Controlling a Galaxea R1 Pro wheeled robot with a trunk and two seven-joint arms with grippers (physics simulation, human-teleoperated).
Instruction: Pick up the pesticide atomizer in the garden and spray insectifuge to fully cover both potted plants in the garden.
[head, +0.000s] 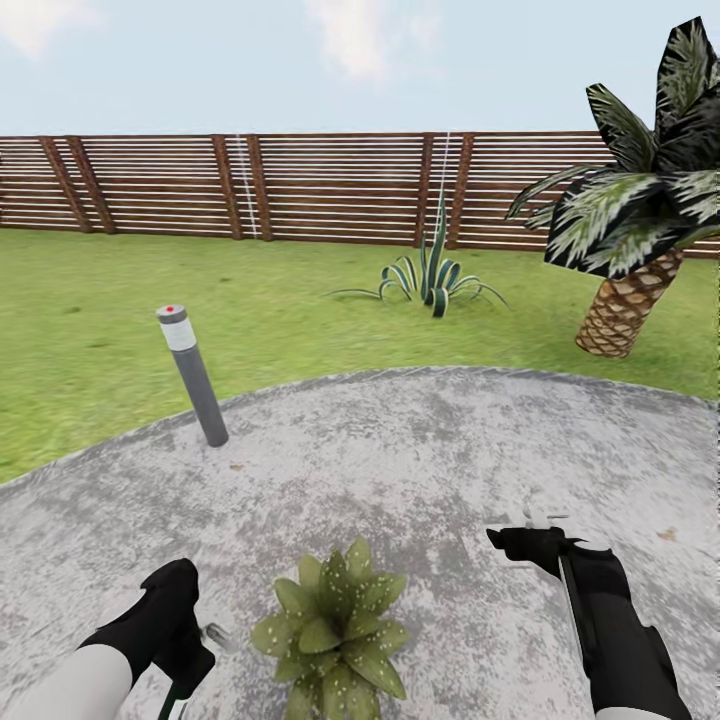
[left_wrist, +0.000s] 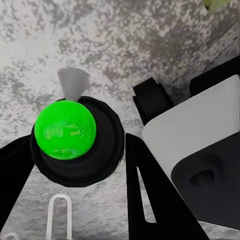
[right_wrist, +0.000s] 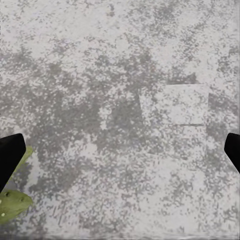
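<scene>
Left gripper (head: 195, 652) at 7 o'clock looks clamped on the pesticide atomizer (head: 216, 634); probably light, slippery plastic, best held by its body. Right gripper (right_wrist: 120, 155) stands apart. Speckled potted plant (head: 335, 630) at 6 o'clock.

Mottled rough stone patio (head: 420, 450), slatted brown wooden fence (head: 330, 190)

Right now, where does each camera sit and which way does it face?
Head view: on the head, facing forward and down over the patio toward the fence; both arms flank the potted plant.
Left wrist view: on the left arm, along its fingers at a green-topped black object.
Right wrist view: straight down at paving.
All share the patio.
</scene>
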